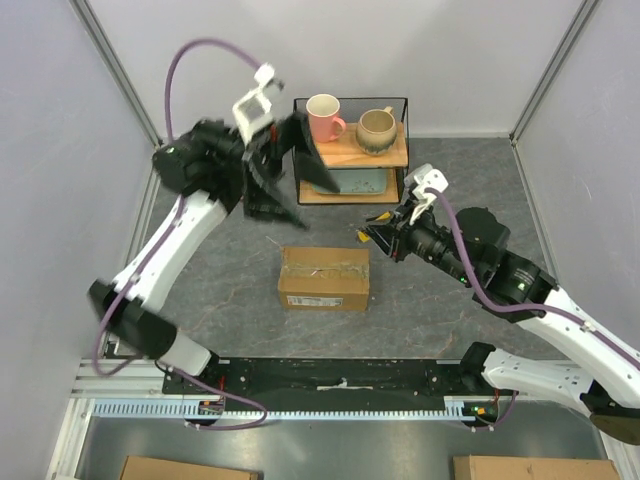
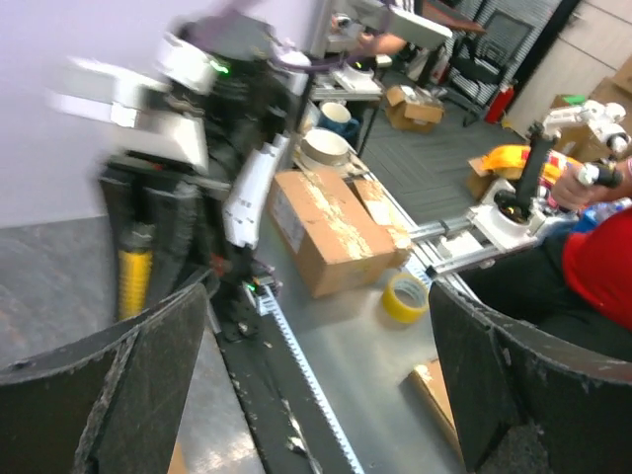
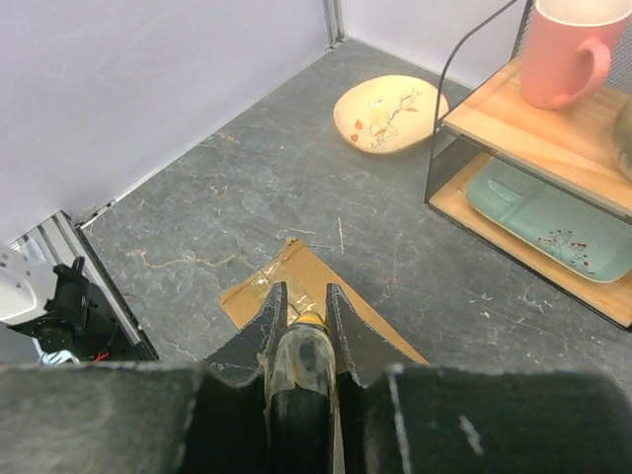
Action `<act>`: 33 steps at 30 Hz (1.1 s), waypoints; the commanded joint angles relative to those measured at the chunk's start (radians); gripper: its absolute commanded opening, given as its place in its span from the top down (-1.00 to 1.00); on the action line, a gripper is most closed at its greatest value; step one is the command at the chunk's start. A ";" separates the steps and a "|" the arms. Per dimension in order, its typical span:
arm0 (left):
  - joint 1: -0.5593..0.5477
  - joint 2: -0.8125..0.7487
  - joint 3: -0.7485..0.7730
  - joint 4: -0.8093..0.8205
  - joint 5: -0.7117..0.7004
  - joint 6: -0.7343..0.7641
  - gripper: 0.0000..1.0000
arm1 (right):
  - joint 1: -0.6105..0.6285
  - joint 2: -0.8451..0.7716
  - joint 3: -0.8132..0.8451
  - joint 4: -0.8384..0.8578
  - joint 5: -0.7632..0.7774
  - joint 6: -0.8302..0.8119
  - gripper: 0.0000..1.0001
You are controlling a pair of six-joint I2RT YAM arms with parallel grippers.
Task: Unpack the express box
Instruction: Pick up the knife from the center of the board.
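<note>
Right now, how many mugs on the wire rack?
2. Pink mug on the top shelf of the rack, beige mug beside it on the same shelf. The rack's left end is partly covered from above, so another could be hidden.

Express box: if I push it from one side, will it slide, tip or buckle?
The express box lies flat and low on the table, so it should slide rather than tip. Its cardboard looks stiff, but the tape on the top seam looks ragged, so the flaps may give.

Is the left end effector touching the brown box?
Apart. The top view shows the left end effector well away from the express box, with bare table between them.
</note>
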 commanded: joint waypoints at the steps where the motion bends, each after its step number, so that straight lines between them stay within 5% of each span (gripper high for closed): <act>1: 0.045 0.366 0.379 0.587 0.317 -0.644 -0.99 | 0.001 -0.076 0.048 -0.023 0.047 -0.006 1.00; 6: 0.133 0.469 0.546 0.589 0.316 -0.661 -0.99 | 0.003 -0.093 0.039 -0.055 0.009 0.020 1.00; 10: 0.165 0.592 1.054 0.580 0.315 -0.589 -0.99 | 0.001 -0.096 0.060 -0.055 -0.026 0.040 1.00; 16: 0.295 0.513 1.045 0.042 0.234 0.214 -0.99 | 0.001 -0.068 0.106 -0.046 -0.048 0.065 1.00; 17: 0.353 0.502 1.057 -0.285 0.197 0.481 -0.99 | 0.001 -0.065 0.100 -0.035 -0.049 0.068 1.00; 21: 0.420 0.398 1.045 -0.840 -0.189 1.025 -0.99 | 0.001 -0.048 0.098 -0.020 -0.049 0.068 1.00; 25: 0.420 0.226 0.820 -1.006 -0.417 1.223 -0.99 | 0.001 -0.036 0.118 -0.023 -0.063 0.062 1.00; 33: 0.415 -0.212 0.062 -1.424 -0.439 1.466 -0.99 | 0.003 -0.007 0.128 -0.086 0.070 -0.012 1.00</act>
